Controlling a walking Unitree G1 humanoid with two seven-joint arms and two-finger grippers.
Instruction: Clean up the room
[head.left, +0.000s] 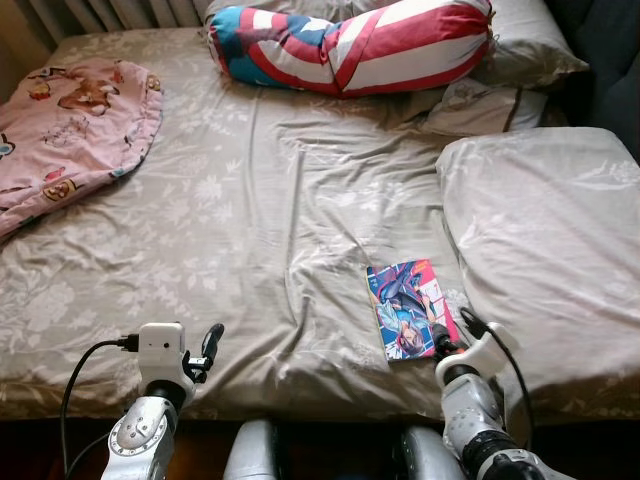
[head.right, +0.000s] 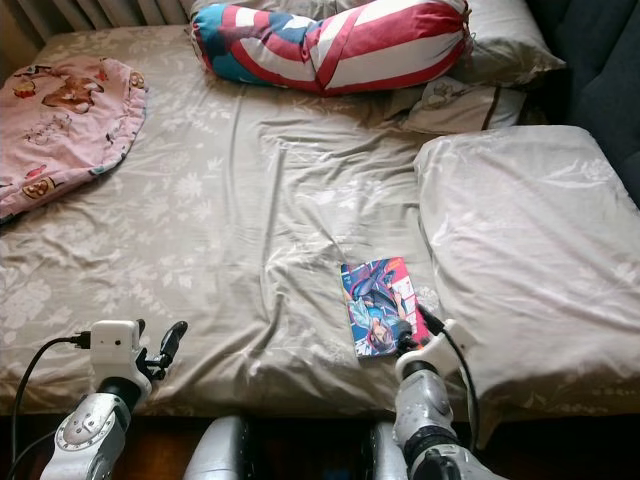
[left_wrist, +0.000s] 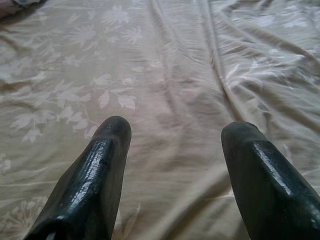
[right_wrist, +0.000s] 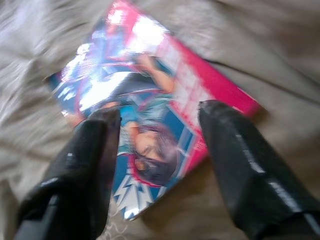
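A glossy comic book (head.left: 410, 308) with a pink and blue cover lies flat on the beige floral bedsheet (head.left: 250, 220), close to the bed's near edge. My right gripper (right_wrist: 159, 117) is open just above the comic book (right_wrist: 150, 107), one finger over each side of the cover, touching nothing that I can see. My right gripper (head.left: 443, 343) sits at the book's near right corner. My left gripper (left_wrist: 175, 132) is open over bare sheet near the bed's front left, with nothing between its fingers (head.left: 210, 345).
A large beige pillow (head.left: 545, 250) lies right beside the book. A red, white and blue striped bolster (head.left: 350, 40) and more pillows (head.left: 520, 45) sit at the head. A pink cartoon blanket (head.left: 65, 125) lies at the far left. Dark floor runs below the bed edge.
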